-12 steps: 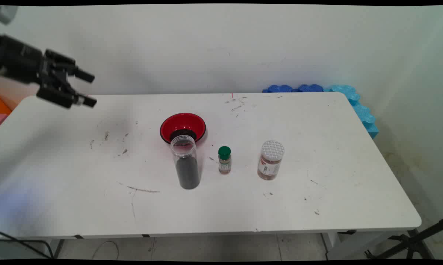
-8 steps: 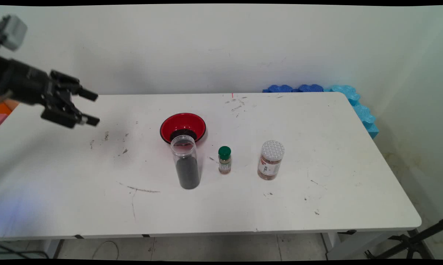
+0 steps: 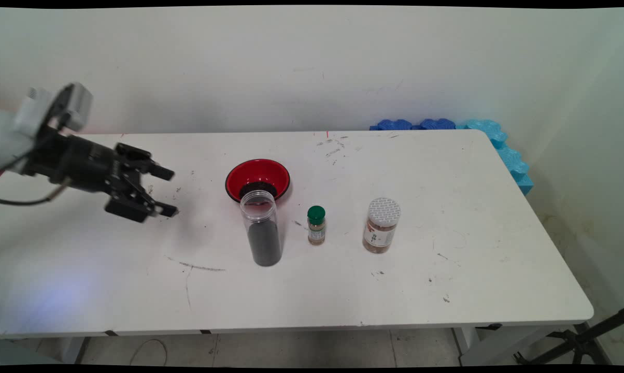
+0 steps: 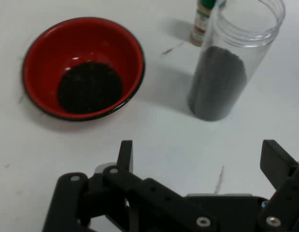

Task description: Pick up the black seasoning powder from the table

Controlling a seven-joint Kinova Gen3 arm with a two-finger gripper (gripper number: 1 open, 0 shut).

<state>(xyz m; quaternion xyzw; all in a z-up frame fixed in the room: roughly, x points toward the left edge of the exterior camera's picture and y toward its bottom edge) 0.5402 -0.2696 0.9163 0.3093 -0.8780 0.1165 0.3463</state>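
Note:
My black gripper (image 3: 168, 192) hangs open and empty over the table's left part, pointing right toward a red bowl (image 3: 257, 179) and a tall clear jar (image 3: 261, 228). In the hand view the gripper (image 4: 200, 154) shows its two fingers spread wide at the bottom. The red bowl (image 4: 83, 67) holds a dark mound at its bottom. The lidless clear jar (image 4: 226, 63) is filled about halfway with dark grains and stands upright in front of the bowl. Both lie ahead of the fingers, untouched.
A small green-capped spice bottle (image 3: 316, 225) stands right of the jar, and its lower part shows in the hand view (image 4: 201, 21). Further right is a white-lidded spice jar (image 3: 381, 225). Blue foam pieces (image 3: 478, 135) lie at the white table's (image 3: 447, 290) far right corner.
The gripper has come down and moved right, from high at the far left edge to lower but still well above the table, closer to the bowl and jar. Its fingers stayed open.

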